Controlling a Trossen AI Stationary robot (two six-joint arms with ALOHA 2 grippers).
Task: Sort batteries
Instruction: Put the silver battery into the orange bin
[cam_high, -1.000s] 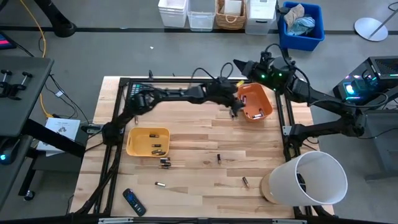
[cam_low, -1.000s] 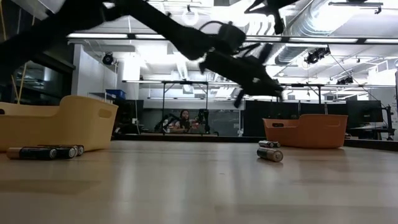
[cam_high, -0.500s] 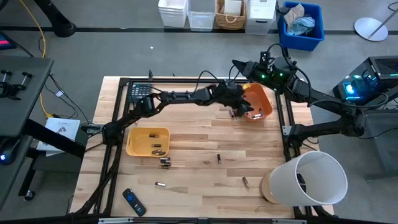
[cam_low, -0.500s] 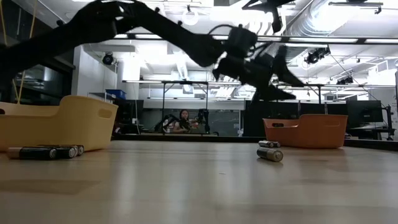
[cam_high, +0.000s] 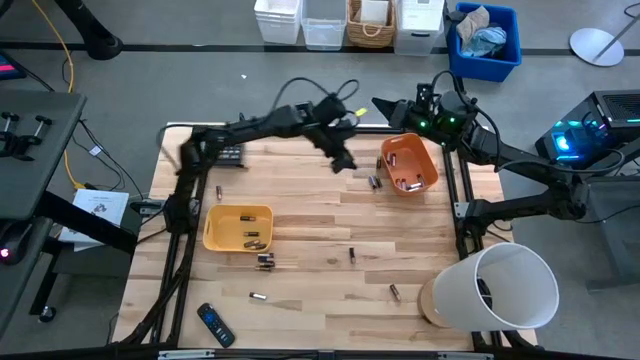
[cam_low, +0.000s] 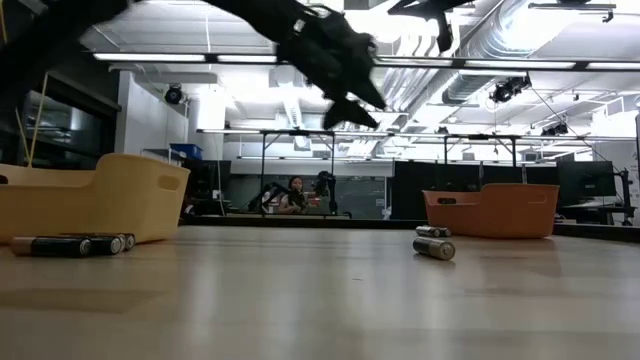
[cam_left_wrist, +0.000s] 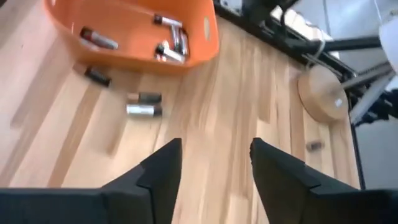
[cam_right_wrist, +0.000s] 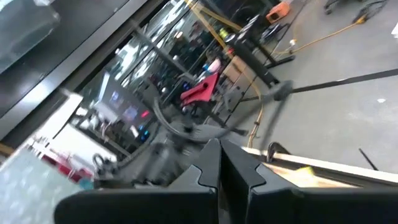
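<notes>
Batteries lie scattered over the wooden table (cam_high: 320, 300) and in 2 bins. In the high view the orange bin (cam_high: 409, 164) sits at the far right of the table and holds several cells (cam_left_wrist: 169, 42), seen clearly from the left wrist, with 1 more dark cell (cam_left_wrist: 97, 76) and 2 others (cam_left_wrist: 144, 104) lying on the wood just outside its wall. The yellow bin (cam_high: 237, 227) sits toward the left and holds a few cells (cam_high: 253, 241); a small cluster of batteries (cam_high: 265, 261) lies just beside its near edge. Loose batteries also rest near the table's middle (cam_high: 352, 255), toward the right front (cam_high: 394, 292), toward the left front (cam_high: 257, 296), and 1 tiny cell (cam_high: 219, 191) lies beyond the yellow bin. The left gripper (cam_high: 342, 159) hangs above the table between the 2 bins, nearer the orange one; its 2 dark fingers (cam_left_wrist: 161, 168) stand parted with bare wood showing between them and nothing held. The right gripper (cam_high: 385, 106) waits beyond the table's far right corner, above the frame near the orange bin; in its wrist view its fingers (cam_right_wrist: 208, 165) are pressed together with no gap and grip nothing. A black remote control (cam_high: 214, 324) lies near the front left corner, a dark calculator (cam_high: 229, 153) sits at the far left, and a large white cylinder (cam_high: 500, 288) stands at the front right. From the low view, a pair of cells (cam_low: 433, 244) lies before the orange bin and others (cam_low: 70, 244) beside the yellow bin.
</notes>
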